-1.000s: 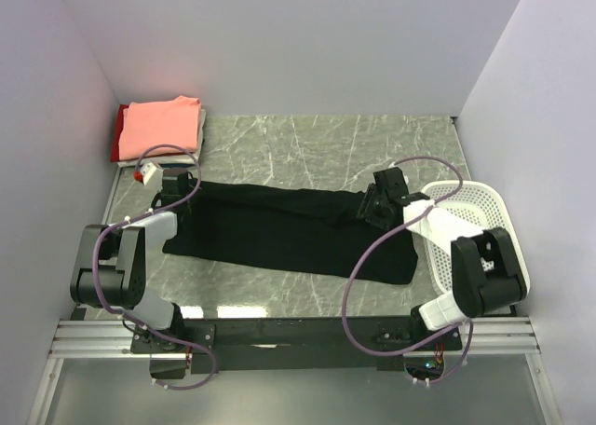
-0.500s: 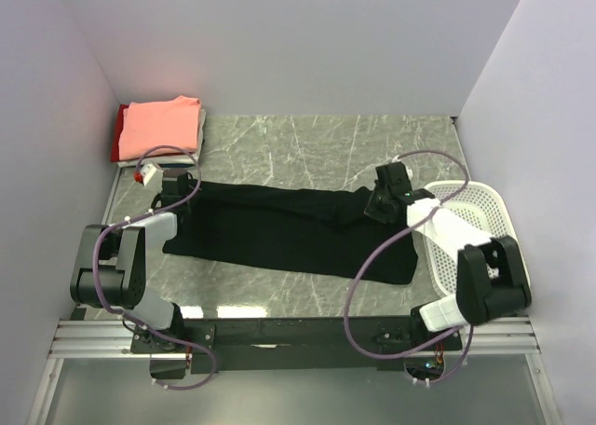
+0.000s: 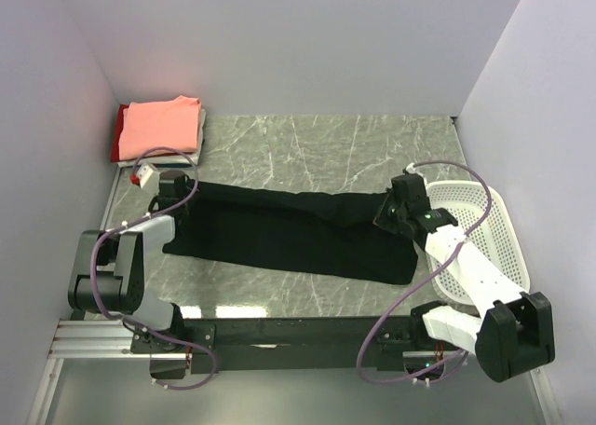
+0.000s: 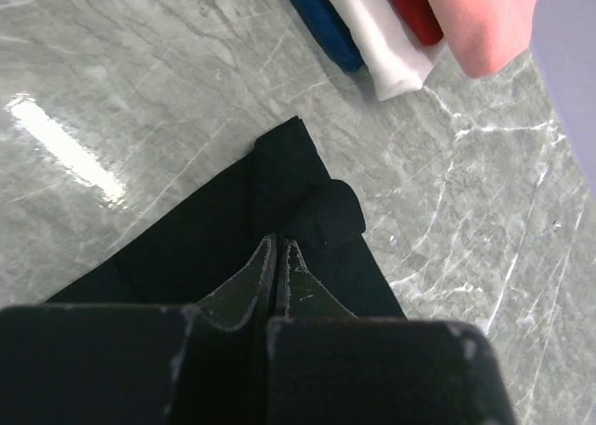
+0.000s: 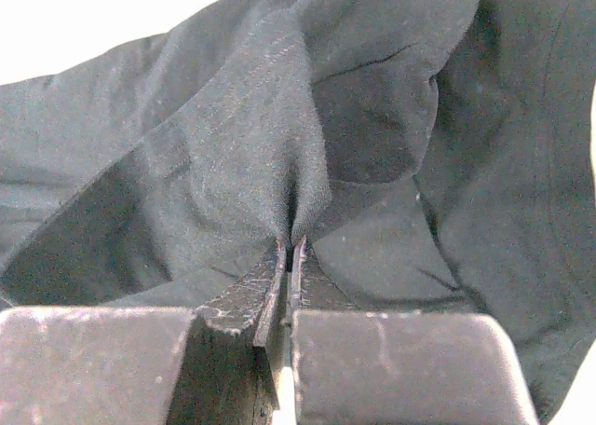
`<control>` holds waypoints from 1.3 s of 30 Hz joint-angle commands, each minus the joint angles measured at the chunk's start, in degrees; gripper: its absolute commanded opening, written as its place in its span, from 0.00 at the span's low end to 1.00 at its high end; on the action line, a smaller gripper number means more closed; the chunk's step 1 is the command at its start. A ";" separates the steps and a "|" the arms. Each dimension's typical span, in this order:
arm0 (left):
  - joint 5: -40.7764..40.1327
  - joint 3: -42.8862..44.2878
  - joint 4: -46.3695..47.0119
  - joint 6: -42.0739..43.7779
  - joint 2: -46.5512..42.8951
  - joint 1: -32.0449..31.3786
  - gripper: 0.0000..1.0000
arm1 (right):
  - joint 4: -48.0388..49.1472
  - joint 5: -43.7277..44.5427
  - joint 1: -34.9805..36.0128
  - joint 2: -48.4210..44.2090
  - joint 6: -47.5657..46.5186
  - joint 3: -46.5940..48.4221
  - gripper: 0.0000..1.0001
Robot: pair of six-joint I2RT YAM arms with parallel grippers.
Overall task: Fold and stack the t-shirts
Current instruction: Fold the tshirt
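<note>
A large black t-shirt [image 3: 279, 234] lies stretched across the marble table as a long folded band. My left gripper [image 3: 174, 194] is shut on its left end; the wrist view shows the tips [image 4: 277, 245] pinching a small bunched fold of black cloth [image 4: 317, 215]. My right gripper [image 3: 393, 211] is shut on the shirt's upper right corner, with a pinched ridge of black fabric [image 5: 279, 145] rising from the closed tips [image 5: 291, 248]. A stack of folded t-shirts [image 3: 160, 125], salmon-pink on top, sits at the back left.
A white plastic mesh basket [image 3: 494, 229] stands at the right edge, under my right arm. The stack shows white [image 4: 382, 34], red [image 4: 414, 6] and blue [image 4: 321, 15] layers under the pink one. Walls enclose the table on three sides.
The right gripper has closed on the shirt's upper right corner and lifted it a little. The left gripper has stayed shut in place.
</note>
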 commanded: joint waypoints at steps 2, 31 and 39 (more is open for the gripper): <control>-1.81 -2.59 3.29 -1.09 -4.19 1.38 0.01 | -1.03 -1.44 -0.17 -2.86 0.94 -2.66 0.00; 6.01 0.11 -4.35 -5.48 -6.77 2.88 0.21 | 7.06 -8.83 0.10 2.59 0.50 -1.44 0.39; 5.84 5.49 -15.93 -10.74 3.27 -0.90 0.10 | 10.74 -6.20 -0.08 10.83 2.00 1.21 0.40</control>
